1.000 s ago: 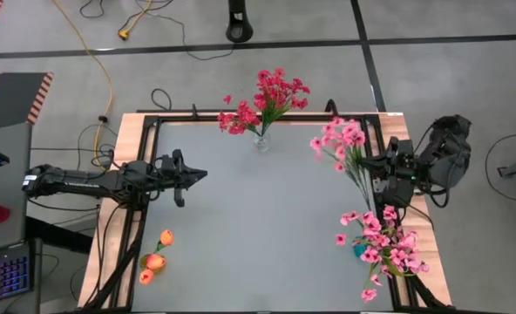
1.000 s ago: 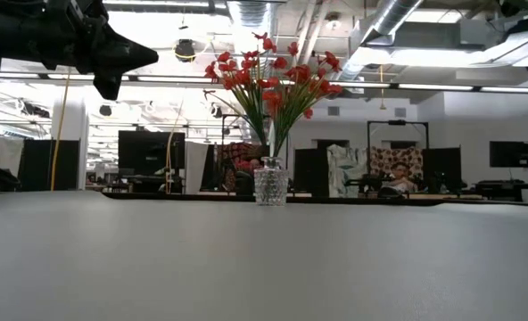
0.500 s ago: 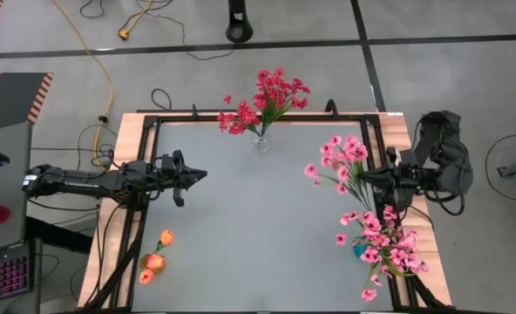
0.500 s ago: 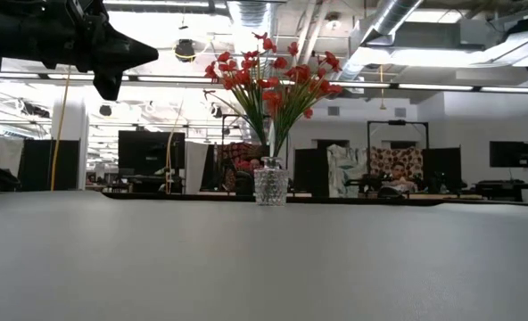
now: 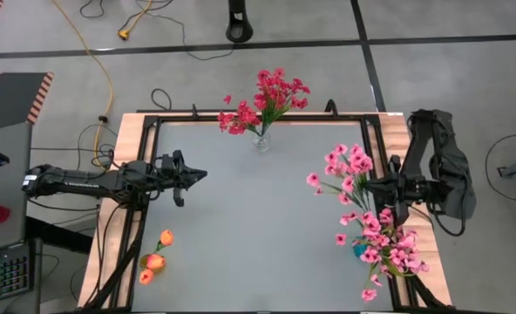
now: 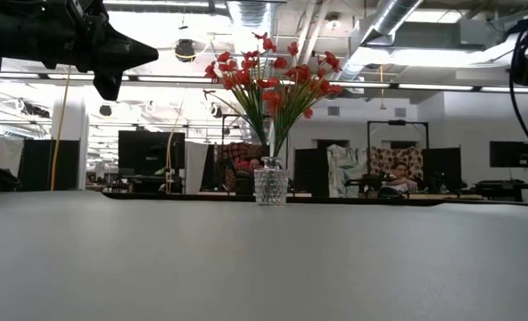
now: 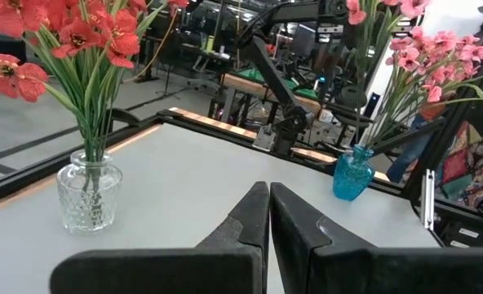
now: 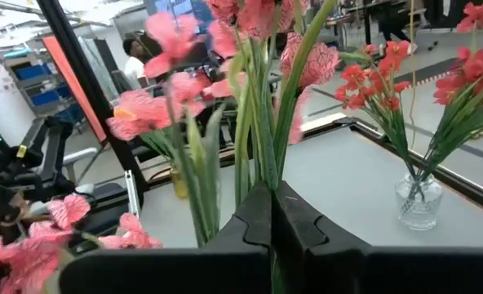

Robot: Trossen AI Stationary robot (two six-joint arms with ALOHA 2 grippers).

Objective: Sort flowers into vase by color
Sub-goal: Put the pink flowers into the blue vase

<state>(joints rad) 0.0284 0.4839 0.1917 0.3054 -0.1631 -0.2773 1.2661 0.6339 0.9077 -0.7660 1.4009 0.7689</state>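
Observation:
My right gripper (image 5: pixel 369 185) stands at the table's right edge, shut on a lighter pink spray of flowers (image 5: pixel 341 167), just far of the blue vase (image 5: pixel 360 250). More pink flowers (image 5: pixel 387 246) stand in that vase. The deep red flowers (image 5: pixel 271 96) have their stems in the clear glass vase (image 5: pixel 261 140) at the far edge. A few orange buds (image 5: pixel 153 259) lie flat on the table at the near left. My left gripper (image 5: pixel 193 174) hovers shut and bare over the table's left part. My right gripper pinches the pink spray's bundled green stems (image 8: pixel 259 159) between its two fingers. The fingers come in level from the table's right side. The spray is lifted clear of the table, its blossoms (image 5: pixel 343 166) fanning out beyond the fingertips toward the table's left.
A dark frame (image 5: pixel 241 117) runs round the table's edges. The grey top (image 5: pixel 258 227) lies bare between the two arms. In the left wrist view the clear vase (image 7: pixel 89 196) and the blue vase (image 7: pixel 352 173) both show across the table.
My right gripper has swung toward the table's near edge and the blue vase, staying shut on the pink spray. The spray has come along lifted, its blossoms now nearer the pink flowers in the blue vase.

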